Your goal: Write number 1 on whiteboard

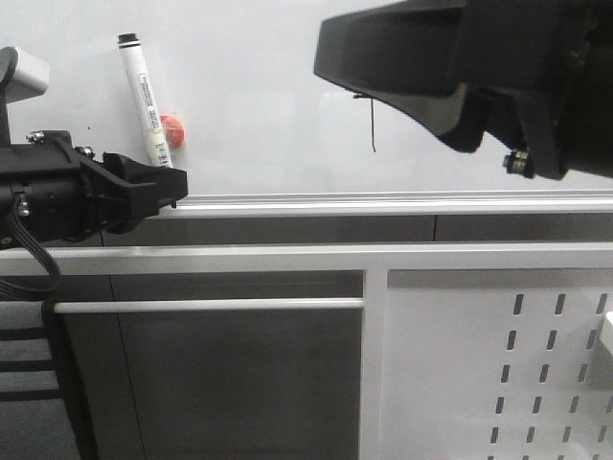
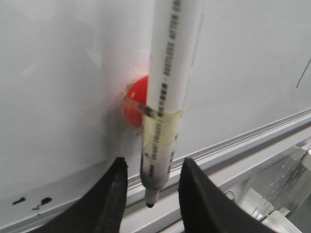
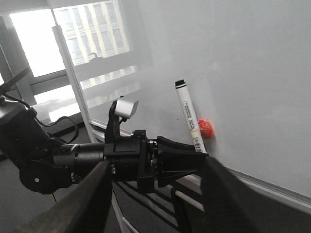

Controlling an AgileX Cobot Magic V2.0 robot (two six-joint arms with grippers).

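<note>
The whiteboard (image 1: 259,57) fills the back, with a silver rail (image 1: 383,202) along its lower edge. The number 1 (image 1: 373,125) is a thin black stroke on it, partly under my right arm; it also shows as a thin line (image 2: 303,73) in the left wrist view. A white marker (image 1: 147,101), black cap up, hangs taped to a red magnet (image 1: 173,129). My left gripper (image 2: 154,165) is open, its fingers either side of the marker's (image 2: 165,97) lower end without touching it. My right gripper (image 3: 156,164) is open and empty, held away from the board.
A white panel with slot holes (image 1: 536,364) stands at the lower right, below a white frame rail (image 1: 287,254) and to the right of a thin rod (image 1: 211,305). Small black specks (image 2: 31,201) mark the board near the rail. A bright window (image 3: 87,29) lies beyond the board's edge.
</note>
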